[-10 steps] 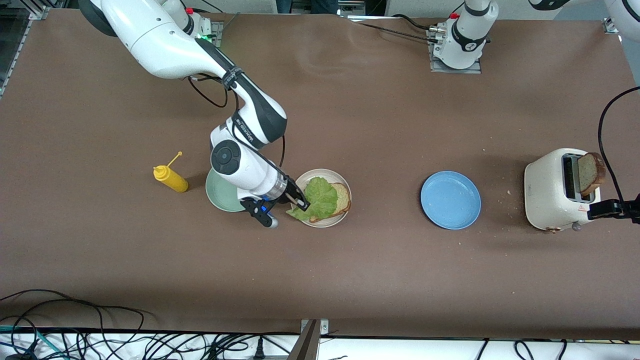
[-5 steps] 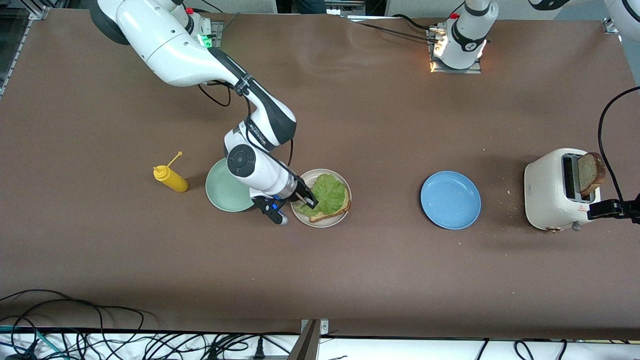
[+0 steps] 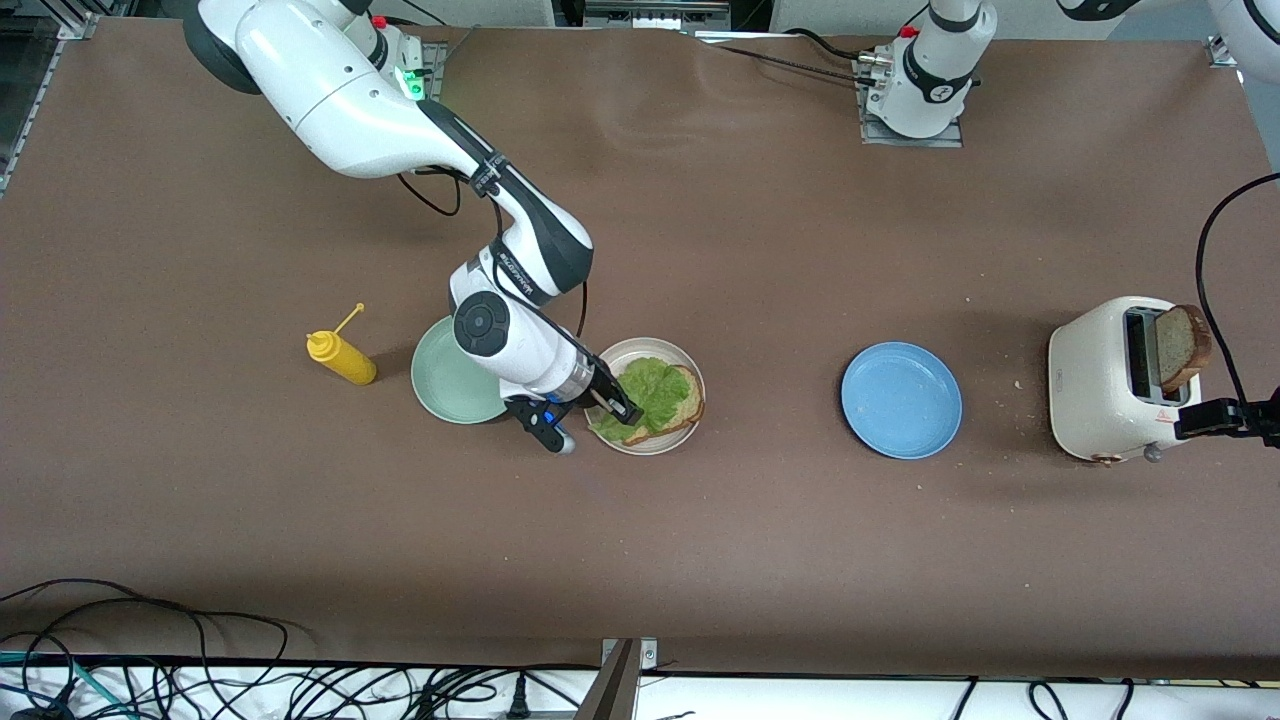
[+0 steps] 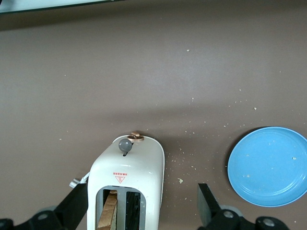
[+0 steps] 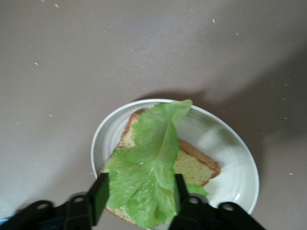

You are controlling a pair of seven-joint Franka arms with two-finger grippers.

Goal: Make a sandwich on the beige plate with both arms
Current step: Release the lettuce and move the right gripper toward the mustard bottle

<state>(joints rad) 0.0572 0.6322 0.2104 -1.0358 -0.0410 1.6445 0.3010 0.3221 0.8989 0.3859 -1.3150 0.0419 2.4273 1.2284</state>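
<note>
The beige plate (image 3: 640, 346) (image 5: 225, 143) holds one bread slice (image 3: 688, 395) (image 5: 192, 165) with a green lettuce leaf (image 3: 650, 395) (image 5: 148, 167) lying across it. My right gripper (image 3: 620, 408) (image 5: 139, 194) hovers low over the edge of the leaf on the right arm's side. It is open, one finger on each side of the leaf. A second bread slice (image 3: 1183, 345) (image 4: 109, 213) stands in a slot of the white toaster (image 3: 1115, 385) (image 4: 129, 167). My left gripper (image 3: 1200, 420) (image 4: 141, 203) waits above the toaster, open and empty.
A pale mint plate (image 3: 445, 385) sits beside the beige plate, partly under the right arm. A yellow squeeze bottle (image 3: 342, 358) stands a little farther toward the right arm's end. A blue plate (image 3: 901, 400) (image 4: 268, 165) lies between the beige plate and the toaster.
The right gripper carried the lettuce over the bread, then opened and let it go. The leaf now lies on the slice. The left arm has not moved.
</note>
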